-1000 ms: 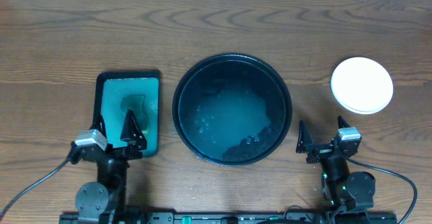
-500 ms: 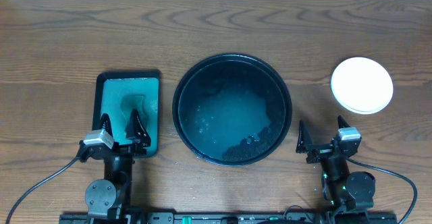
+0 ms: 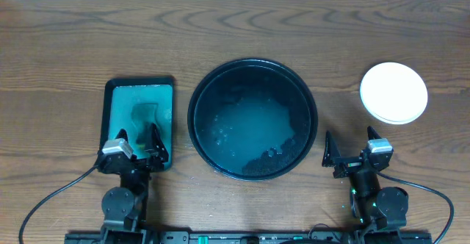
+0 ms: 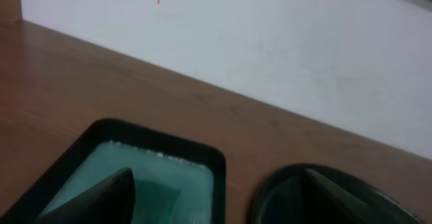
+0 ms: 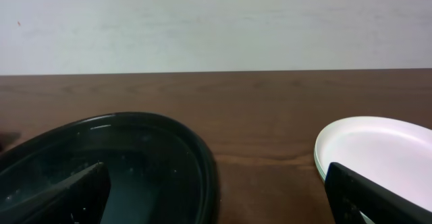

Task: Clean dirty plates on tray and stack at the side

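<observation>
The round black tray [image 3: 253, 62] sits mid-table, holding only a wet film and dark crumbs near its front. The plates [image 3: 393, 92] stand stacked on the wood at the far right, a white one on top. In the right wrist view a pale green edge shows under the plates [image 5: 378, 146]. My left gripper [image 3: 138, 142] hovers open over the near end of the green rectangular tray. My right gripper [image 3: 351, 152] is open too, raised between the black tray [image 5: 202, 163] and the plates. Neither gripper [image 4: 216, 204] [image 5: 219, 197] holds anything.
A dark green rectangular tray [image 3: 139, 82] lies left of the black one, with teal liquid and a darker teal pad [image 3: 147, 115] in it. In the left wrist view its rim [image 4: 216, 163] is close ahead. A white wall lies beyond the table's far edge.
The left arm has swung a little to the right and straightened, its gripper still open over the green tray. The right arm has not moved.
</observation>
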`<act>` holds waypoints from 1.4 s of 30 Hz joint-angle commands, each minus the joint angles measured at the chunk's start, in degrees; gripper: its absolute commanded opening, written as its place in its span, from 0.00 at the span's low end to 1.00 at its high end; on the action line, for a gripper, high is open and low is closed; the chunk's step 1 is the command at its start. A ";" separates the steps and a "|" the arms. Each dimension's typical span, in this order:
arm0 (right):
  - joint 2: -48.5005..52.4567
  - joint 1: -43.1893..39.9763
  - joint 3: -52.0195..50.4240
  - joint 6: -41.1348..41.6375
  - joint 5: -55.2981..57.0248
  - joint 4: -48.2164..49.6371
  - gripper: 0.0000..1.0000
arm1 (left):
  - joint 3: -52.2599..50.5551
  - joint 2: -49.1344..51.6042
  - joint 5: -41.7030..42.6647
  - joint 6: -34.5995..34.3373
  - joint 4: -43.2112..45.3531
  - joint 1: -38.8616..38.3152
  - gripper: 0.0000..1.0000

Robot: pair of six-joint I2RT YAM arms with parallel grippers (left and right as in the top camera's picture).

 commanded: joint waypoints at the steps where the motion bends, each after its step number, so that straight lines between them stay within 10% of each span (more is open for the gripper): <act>1: -0.33 0.92 -0.07 -0.79 0.52 -0.26 0.99 | -0.15 -0.50 -0.59 2.91 -2.32 0.31 0.78; 42: -0.31 0.92 -0.07 -0.79 0.55 -0.24 0.99 | -0.15 -0.33 -1.40 8.28 -5.20 0.28 0.78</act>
